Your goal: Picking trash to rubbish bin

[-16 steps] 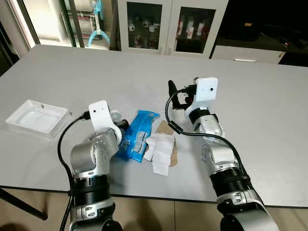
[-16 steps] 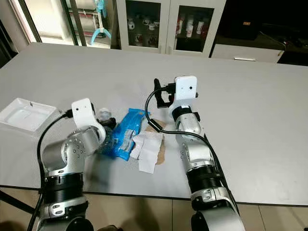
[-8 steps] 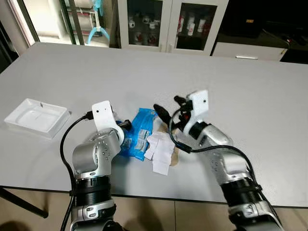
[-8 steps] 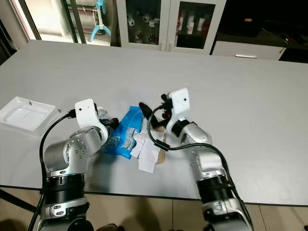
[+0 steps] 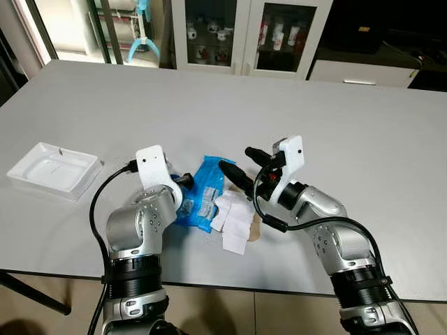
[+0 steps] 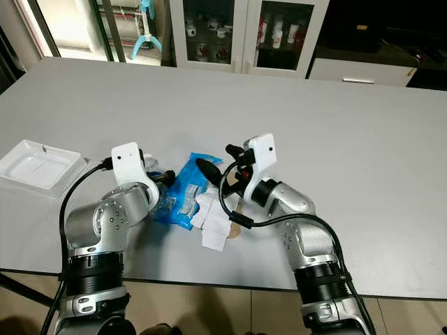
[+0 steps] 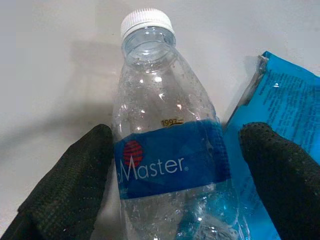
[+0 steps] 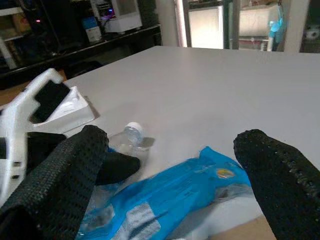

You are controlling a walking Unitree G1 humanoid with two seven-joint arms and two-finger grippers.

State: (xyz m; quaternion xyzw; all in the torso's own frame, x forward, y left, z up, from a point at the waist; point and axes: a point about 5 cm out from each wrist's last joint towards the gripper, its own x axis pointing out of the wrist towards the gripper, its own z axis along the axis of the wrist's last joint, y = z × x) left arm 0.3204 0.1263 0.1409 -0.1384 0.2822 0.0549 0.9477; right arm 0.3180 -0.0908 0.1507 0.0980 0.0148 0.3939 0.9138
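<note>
The left gripper (image 7: pixel 172 165) lies low on the grey table (image 5: pixel 363 125), its two black fingers (image 7: pixel 70 185) spread wide with a clear plastic bottle (image 7: pixel 167 145) lying between them. The left wrist view shows what the head views barely catch: the bottle's white cap points away from the gripper, its blue label reads "Master", and whether either finger actually presses its side cannot be told. Just beyond the far finger lies the edge of a blue plastic wrapper (image 7: pixel 285 115).

The right gripper (image 5: pixel 241 164) hangs above the wrapper (image 5: pixel 206 192), fingers apart and holding nothing. One finger tip is over the wrapper's upper end; the other is raised further back. Its wrist view looks across the table: the wrapper (image 8: pixel 170 195) lies beneath the open fingers, the bottle's cap (image 8: pixel 134 129) past it, and the left arm's white camera housing (image 8: pixel 40 107) to one side.

From the head, the trash sits in a small heap between the two arms: the bottle (image 5: pixel 183 202) mostly hidden behind the left wrist, the wrapper beside it, then crumpled white paper (image 5: pixel 234 220) over a scrap of brown card (image 5: pixel 253 225), under the right gripper. A white plastic tray (image 5: pixel 52 171) lies well to the left of the left arm, near the table edge.

Behind the table stand glass-fronted cabinets (image 5: pixel 244 35) with small containers on their shelves, and a bright doorway (image 5: pixel 70 24) to their left.
</note>
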